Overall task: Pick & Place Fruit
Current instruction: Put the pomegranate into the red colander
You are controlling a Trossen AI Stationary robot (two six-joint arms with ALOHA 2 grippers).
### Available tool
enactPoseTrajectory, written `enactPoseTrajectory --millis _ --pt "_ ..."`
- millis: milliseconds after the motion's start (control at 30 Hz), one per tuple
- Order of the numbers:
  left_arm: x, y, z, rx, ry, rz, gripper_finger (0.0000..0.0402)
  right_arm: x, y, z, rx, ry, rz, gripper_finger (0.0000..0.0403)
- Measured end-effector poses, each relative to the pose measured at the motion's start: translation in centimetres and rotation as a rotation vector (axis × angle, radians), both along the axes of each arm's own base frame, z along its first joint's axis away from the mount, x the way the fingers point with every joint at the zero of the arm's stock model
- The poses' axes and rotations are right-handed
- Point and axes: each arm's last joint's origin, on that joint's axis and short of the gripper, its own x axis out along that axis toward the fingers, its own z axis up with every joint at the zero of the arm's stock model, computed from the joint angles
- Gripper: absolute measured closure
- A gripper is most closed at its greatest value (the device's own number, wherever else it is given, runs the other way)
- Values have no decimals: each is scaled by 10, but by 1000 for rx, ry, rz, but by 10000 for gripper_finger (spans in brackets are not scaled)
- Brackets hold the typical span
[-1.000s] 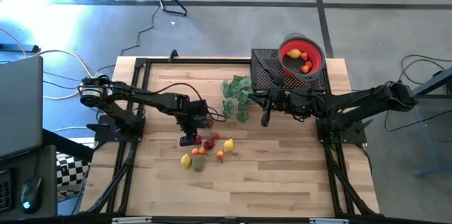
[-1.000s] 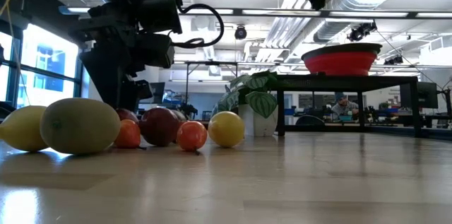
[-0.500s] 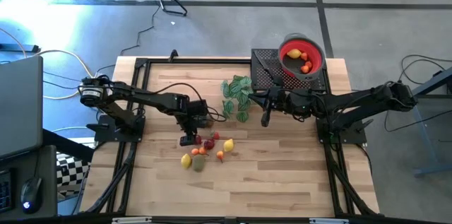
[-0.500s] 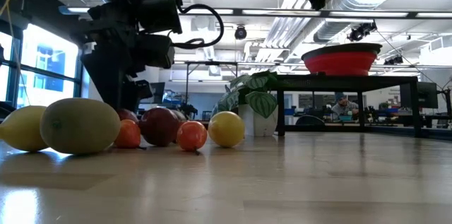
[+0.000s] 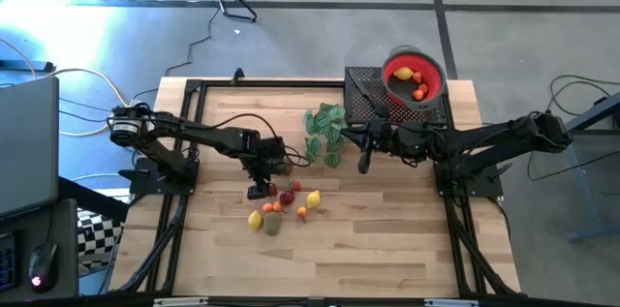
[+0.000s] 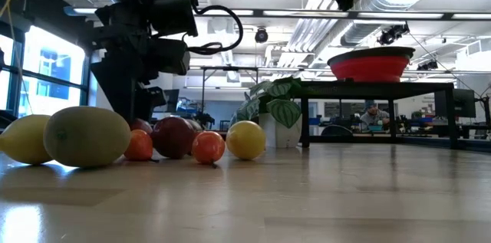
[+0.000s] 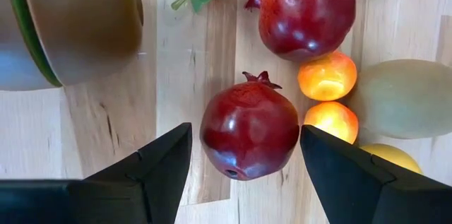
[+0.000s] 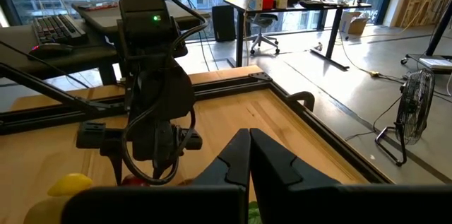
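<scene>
The table is pale wooden planking framed by dark rails, standing on a grey concrete floor; the low view looks across it into an open workshop with ceiling ducts, big windows and a seated person far off. Most of the fruit lies in a loose cluster left of the table's middle, a few more pieces sitting in the red bowl on a dark stand at the far right; a green plant sprig lies between the two arms.

The left gripper is down at the cluster's left edge, its fingers spread wide to either side of a dark red pomegranate and not touching it; a second pomegranate, two small orange pieces and a brown-green fruit lie just beyond. The right gripper waits beside the sprig, fingers pressed together, apparently on nothing.

In the low view the near fruits hide much of the cluster; in the left wrist view a brown bowl-like shape is cut off at the edge, hard to identify.
</scene>
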Motion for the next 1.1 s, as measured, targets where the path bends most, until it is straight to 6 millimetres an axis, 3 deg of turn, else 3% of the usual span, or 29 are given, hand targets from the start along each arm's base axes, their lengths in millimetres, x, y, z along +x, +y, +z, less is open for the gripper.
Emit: enactPoseTrajectory --millis 333,1100 --pt "-1 0 -19 -25 41 19 142 0 0 0 -1 1 0 401" --pt "2 0 -19 -23 16 21 144 0 0 0 -4 1 -3 401"
